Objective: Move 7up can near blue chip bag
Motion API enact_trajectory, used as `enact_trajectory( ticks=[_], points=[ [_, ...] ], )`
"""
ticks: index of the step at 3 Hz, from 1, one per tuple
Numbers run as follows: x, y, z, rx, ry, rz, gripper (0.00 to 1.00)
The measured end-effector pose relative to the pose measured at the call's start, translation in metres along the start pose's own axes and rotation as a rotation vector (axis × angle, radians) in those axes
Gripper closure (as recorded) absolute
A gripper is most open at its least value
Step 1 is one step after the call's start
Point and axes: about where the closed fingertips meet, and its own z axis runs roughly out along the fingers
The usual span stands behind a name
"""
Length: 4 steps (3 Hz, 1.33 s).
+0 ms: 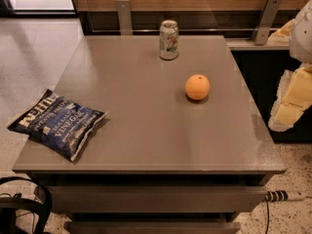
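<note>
The 7up can [169,39] stands upright near the far edge of the grey table [146,130], a silvery can with faint green and red marks. The blue chip bag [57,123] lies flat at the table's left edge, near the front, partly overhanging it. My gripper [288,108] shows as pale white-yellow parts at the right edge of the view, beyond the table's right side, level with the table's middle. It is far from both the can and the bag and holds nothing that I can see.
A round orange fruit [197,87] sits on the table right of centre, between the can and my gripper. A wooden wall with metal brackets [124,16] runs behind the table. A black strap [29,199] and a cable [282,196] lie by the front corners.
</note>
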Motion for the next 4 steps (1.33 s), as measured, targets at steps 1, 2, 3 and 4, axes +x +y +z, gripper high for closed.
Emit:
enact_trajectory(
  ticks=[1, 2, 3, 4],
  points=[
    [-0.001, -0.003, -0.001, 0.009, -0.006, -0.001, 0.00],
    [-0.013, -0.036, 0.001, 0.067, -0.075, 0.051, 0.00],
    [-0.024, -0.085, 0.005, 0.150, -0.229, 0.171, 0.00],
    [-0.056, -0.152, 0.009, 0.251, -0.476, 0.281, 0.00]
  ],
)
